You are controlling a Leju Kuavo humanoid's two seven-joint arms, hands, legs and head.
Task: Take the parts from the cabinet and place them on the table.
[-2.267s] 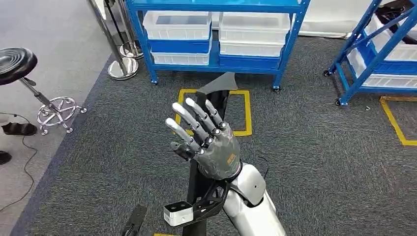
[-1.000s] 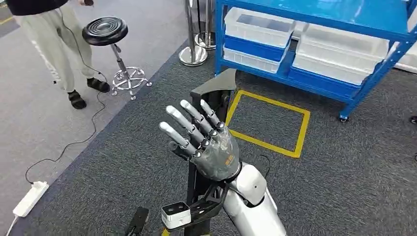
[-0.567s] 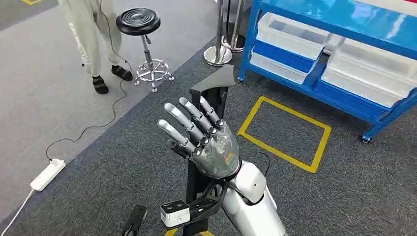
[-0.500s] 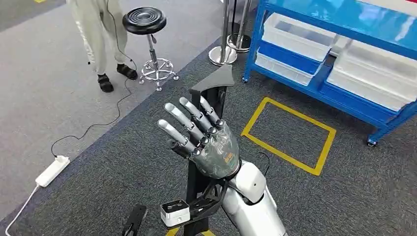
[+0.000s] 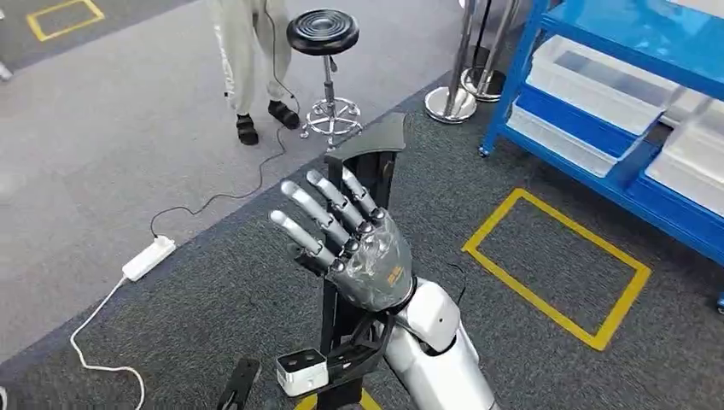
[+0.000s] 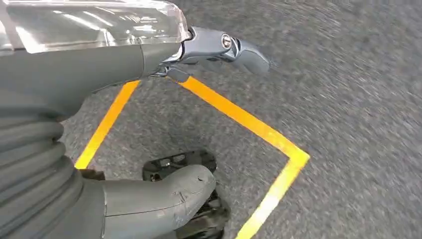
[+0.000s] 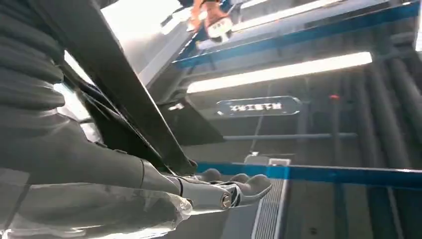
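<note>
Two hands are shown. The right hand [image 5: 371,265] is raised in front of the body in the head view, back toward the camera, with its fingers [image 5: 320,205] straight and fanned wide. A long black part [image 5: 371,149] with an angled top end is carried upright against the palm side of this hand. In the right wrist view the same part [image 7: 114,84] is seen passing between the thumb and the fingers, where it is held. The exact contact is hidden by the hand. The part is thus located in the right hand, above dark grey carpet [image 5: 213,299], well apart from the blue rack [image 5: 632,162] and its white bins [image 5: 598,81].

The left hand [image 6: 74,99] is seen hanging over carpet marked with yellow tape [image 6: 249,124]. Its fingers [image 6: 239,47] are extended, parted from the thumb, and nothing is held.

A yellow taped square [image 5: 555,256] is marked beside the rack. A black stool [image 5: 323,32], a person's legs [image 5: 243,51] and a white power strip [image 5: 149,258] are seen on the lighter floor.
</note>
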